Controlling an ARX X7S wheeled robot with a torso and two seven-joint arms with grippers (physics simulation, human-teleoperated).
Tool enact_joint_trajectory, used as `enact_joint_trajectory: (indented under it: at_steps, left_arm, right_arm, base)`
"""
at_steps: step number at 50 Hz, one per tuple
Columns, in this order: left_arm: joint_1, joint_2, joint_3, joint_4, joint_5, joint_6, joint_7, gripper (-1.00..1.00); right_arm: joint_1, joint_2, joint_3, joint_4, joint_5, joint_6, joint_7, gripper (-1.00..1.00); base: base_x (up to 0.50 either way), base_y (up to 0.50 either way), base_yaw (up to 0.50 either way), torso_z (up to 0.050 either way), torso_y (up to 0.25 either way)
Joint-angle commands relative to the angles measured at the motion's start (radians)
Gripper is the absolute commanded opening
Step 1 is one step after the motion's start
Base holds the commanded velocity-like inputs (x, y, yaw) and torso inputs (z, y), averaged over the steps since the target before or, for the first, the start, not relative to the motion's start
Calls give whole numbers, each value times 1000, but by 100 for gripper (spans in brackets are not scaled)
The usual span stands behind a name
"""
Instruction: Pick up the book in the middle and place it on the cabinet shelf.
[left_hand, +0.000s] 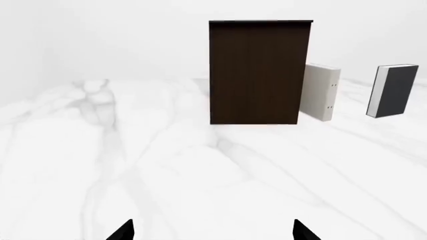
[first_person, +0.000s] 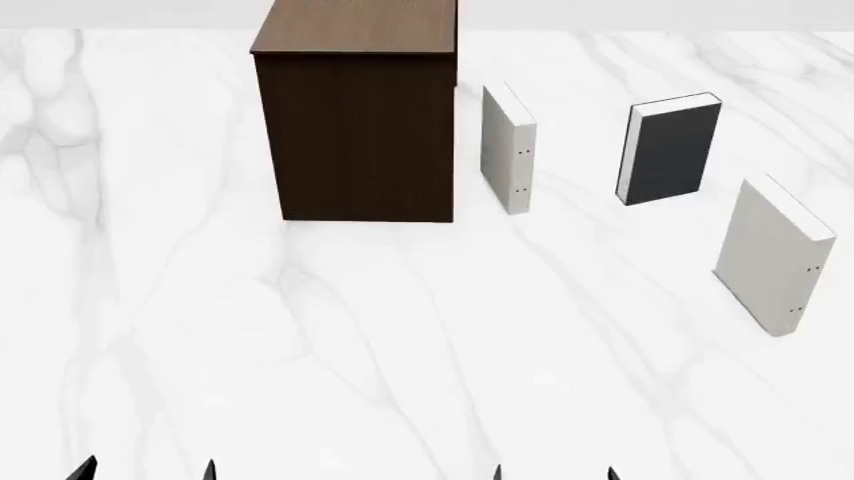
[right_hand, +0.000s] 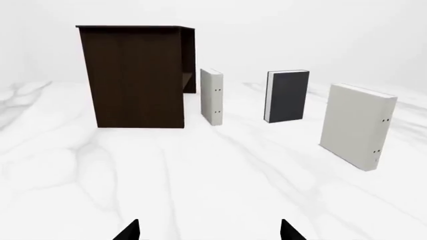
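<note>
Both my hands open & empty: right hand (right_hand: 210, 231), left hand (left_hand: 213, 232). The book (right_hand: 287, 96) stands upright well ahead of my right hand, btwn two off-white books, apart from the cabinet shelf (first_person: 358, 120). Looks stiff, thick, prob heavy w/ smooth cover; I'd pinch across covers near top

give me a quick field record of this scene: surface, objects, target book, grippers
surface: white marble table
cabinet: brown wood-grain cabinet, upright, far left of the books
target: grey book, upright, between two off-white ones
near-cabinet book: off-white book, upright beside the cabinet
right book: second off-white book, upright, nearest the robot
left gripper: open, empty, far from books
right gripper: open, empty, far from books
task state: book not yet grasped
</note>
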Motion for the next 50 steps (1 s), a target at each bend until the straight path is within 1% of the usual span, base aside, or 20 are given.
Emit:
enact_joint_trajectory:
  at_steps: [1,7,8,10,11,12,14,16,19,21,24,27,36,50]
  left_arm:
    - [-5,5,-6,-18,4,16,0,100]
    - [0,-4,5,-4,-7,19,-16,100]
    - [4,-5,6,2,2,52,-27,100]
    - [23,-9,4,47,74,179,-91,100]
    - [36,-11,-8,102,109,263,-129,100]
    - [43,-14,-13,132,136,299,-153,100]
    - [57,-18,-26,184,165,377,-191,100]
    - [80,-22,-54,275,228,497,-251,100]
    - [109,-21,-90,365,282,622,-316,100]
    - [121,-20,-104,397,300,666,-343,100]
    - [141,-20,-105,454,289,652,-348,100]
    - [147,-24,-99,454,293,658,-356,100]
    - [148,-42,-75,446,295,653,-365,100]
    - [148,-63,-52,450,292,633,-378,100]
  right_arm:
    - [-1,-4,4,-4,-2,5,-4,100]
    - [-1,6,-7,-8,9,-1,9,100]
    - [-2,8,-7,-12,7,-17,13,100]
    - [-12,12,-12,-40,-19,-103,33,100]
    - [-24,10,-6,-65,-20,-194,44,100]
    - [-31,12,-7,-79,-43,-245,59,100]
    - [-41,14,-5,-104,2,-339,47,100]
    - [-58,13,7,-161,-30,-511,71,100]
    - [-77,8,26,-227,-88,-678,107,100]
    - [-88,5,30,-265,-101,-717,124,100]
    - [-101,11,23,-293,-111,-746,131,100]
    - [-105,16,16,-280,-118,-758,138,100]
    - [-102,26,2,-282,-148,-726,154,100]
    - [-104,50,-29,-287,-175,-703,165,100]
  base:
    - [0,0,0,0,0]
    - [0,0,0,0,0]
    - [0,0,0,0,0]
    - [0,0,0,0,0]
    - [0,0,0,0,0]
    - [0,0,0,0,0]
    - [0,0,0,0,0]
    - [0,0,0,0,0]
    - [0,0,0,0,0]
    - [0,0,0,0,0]
    - [0,0,0,0,0]
    - [0,0,0,0,0]
    - [52,-4,0,0,0]
    - [482,-136,0,0,0]
